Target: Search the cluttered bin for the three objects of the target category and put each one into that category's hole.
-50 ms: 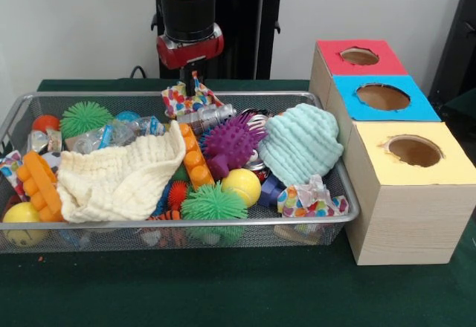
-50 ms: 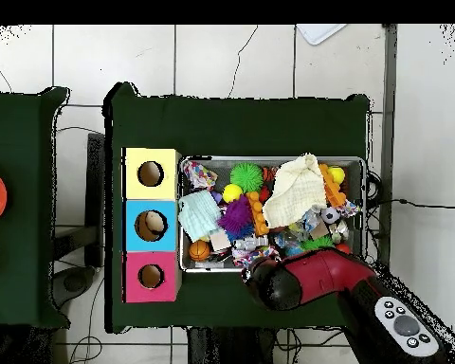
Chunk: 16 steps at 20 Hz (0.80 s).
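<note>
Looks like we're mid-pick at the bin's back edge, gripper down on the colourful wrapped bundle right below it, can't tell if it's clenched, next we'd lift toward the holes.

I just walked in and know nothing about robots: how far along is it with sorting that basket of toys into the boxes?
Nothing looks done: the wire bin is still packed, and from the front the red, blue and yellow holes show nothing inside. The claw hangs over the bin's far edge by a colourful wrapped item; whether it grips is unclear. All three placements seem to remain.
</note>
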Each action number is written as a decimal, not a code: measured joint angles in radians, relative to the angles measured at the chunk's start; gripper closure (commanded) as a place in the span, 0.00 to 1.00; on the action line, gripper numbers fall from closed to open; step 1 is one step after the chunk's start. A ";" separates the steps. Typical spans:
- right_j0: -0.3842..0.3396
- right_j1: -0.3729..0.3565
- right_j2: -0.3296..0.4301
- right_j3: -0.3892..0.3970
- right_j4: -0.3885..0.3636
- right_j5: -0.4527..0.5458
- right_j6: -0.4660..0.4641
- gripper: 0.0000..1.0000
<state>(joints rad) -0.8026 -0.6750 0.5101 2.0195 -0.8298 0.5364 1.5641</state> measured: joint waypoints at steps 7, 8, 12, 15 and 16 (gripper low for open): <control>-0.026 -0.078 0.028 0.040 0.061 0.000 0.000 1.00; -0.036 -0.096 0.038 0.053 0.083 0.000 0.000 1.00; -0.077 -0.193 0.088 0.113 0.198 0.001 0.000 1.00; -0.092 -0.287 0.125 0.159 0.306 0.002 0.000 1.00; -0.091 -0.304 0.131 0.166 0.325 0.002 0.000 1.00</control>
<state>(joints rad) -0.8937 -0.9794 0.6407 2.1853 -0.5046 0.5386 1.5641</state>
